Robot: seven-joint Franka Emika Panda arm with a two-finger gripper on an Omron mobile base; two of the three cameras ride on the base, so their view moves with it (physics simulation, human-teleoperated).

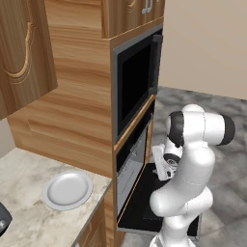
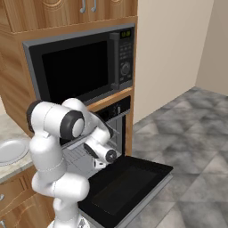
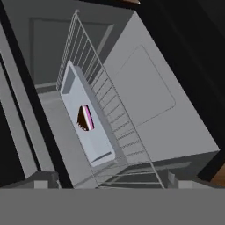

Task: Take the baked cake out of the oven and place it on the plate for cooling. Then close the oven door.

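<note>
1. claw [image 3: 107,183] up at the mouth of the oven [image 2: 95,138], its two tips spread wide apart at the bottom of the hand view, nothing between them.
2. looking along the hand, and it's rolled over hard: the wire rack [image 3: 112,105] runs through the grey oven cavity at a steep slant.
3. on that rack sits a flat grey tray [image 3: 81,118], and on the tray is the baked cake [image 3: 85,118], a small dark brown wedge with a thin pink stripe, lying near the tray's middle.
4. cake and claw are well apart; no contact.
5. from the right base view, the oven door [image 2: 122,185] is dropped flat open, black glass facing up, stretching out over the grey floor.
6. the white arm bends over that open door, wrist angled in toward the cavity; in the left base view the hand [image 1: 164,166] is just in front of the oven opening above the door [image 1: 140,202].
7. above the oven, a larger black microwave [image 2: 84,67] sits in the wooden cabinet, its door shut, its control panel on its right side.
8. off to the robot's left, the plate [image 1: 67,189] rests on the pale stone surface [image 1: 24,212], round, grey-white, raised rim, nothing on it.
9. the plate's edge shows in the right base view as well [image 2: 11,150], on the surface beside the arm's shoulder.
</note>
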